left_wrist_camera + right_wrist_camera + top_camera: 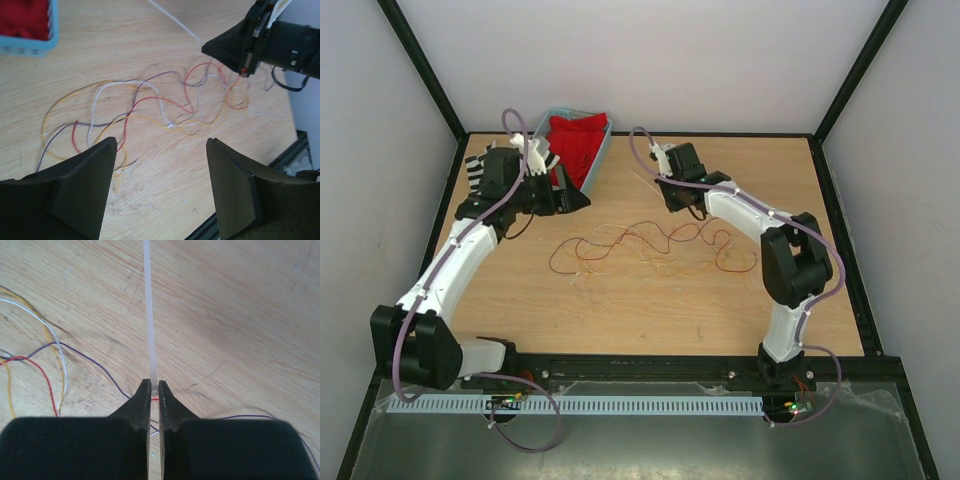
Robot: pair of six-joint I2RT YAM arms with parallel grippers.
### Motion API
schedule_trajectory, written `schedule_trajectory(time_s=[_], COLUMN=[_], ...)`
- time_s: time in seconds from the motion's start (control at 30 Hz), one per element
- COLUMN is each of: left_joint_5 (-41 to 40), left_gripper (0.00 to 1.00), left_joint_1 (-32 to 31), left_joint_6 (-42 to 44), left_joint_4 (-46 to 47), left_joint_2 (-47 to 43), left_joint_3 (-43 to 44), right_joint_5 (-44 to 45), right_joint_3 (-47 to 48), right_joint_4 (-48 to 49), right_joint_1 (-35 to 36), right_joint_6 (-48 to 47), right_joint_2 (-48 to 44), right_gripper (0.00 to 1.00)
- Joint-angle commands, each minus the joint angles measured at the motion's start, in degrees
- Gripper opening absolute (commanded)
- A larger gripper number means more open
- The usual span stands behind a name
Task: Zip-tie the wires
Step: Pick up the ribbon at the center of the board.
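Right fingers (136,409) pinch a pale plastic strip (148,315); left fingers (85,192) gape wide, holding nothing.
Wires (650,243) sprawl over the centre of the tabletop (650,320): light, limp, springy; probably best gathered where loops bunch.

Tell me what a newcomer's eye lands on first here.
The tangle of coloured wires sprawled mid-table, between the two arms. Next, the red cloth in a blue basket at the far left. Up close, the right claw pinches a white strip.
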Motion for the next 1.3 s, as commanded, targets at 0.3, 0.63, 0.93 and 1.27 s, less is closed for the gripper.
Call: schedule_trajectory(time_s=[0.3, 0.63, 0.93, 1.27], left_joint_5=[34.44, 54.64, 53.25, 47.59], left_gripper=[0.73, 0.73, 0.75, 0.75], left_joint_1=[0.16, 0.16, -4.96, -11.38], left_joint_6=[8.49, 11.12, 14.94, 24.57], left_joint_4=[9.25, 9.77, 9.50, -4.00], left_joint_2=[6.49, 19.47, 22.98, 28.67], left_joint_3=[11.19, 26.35, 29.73, 33.16], right_joint_5=[-4.43, -18.98, -25.67, -24.87], right_joint_3=[-11.11, -17.52, -19.11, -18.63], right_joint_4=[-0.74, -0.91, -2.33, -2.76], right_joint_1=[-0.09, -0.02, 0.89, 3.30], right_joint_6=[-10.93, -19.56, -20.60, -21.55], right_joint_2=[-21.09, -36.54, -40.59, -40.46], right_gripper=[0.00, 0.00, 0.00, 0.00])
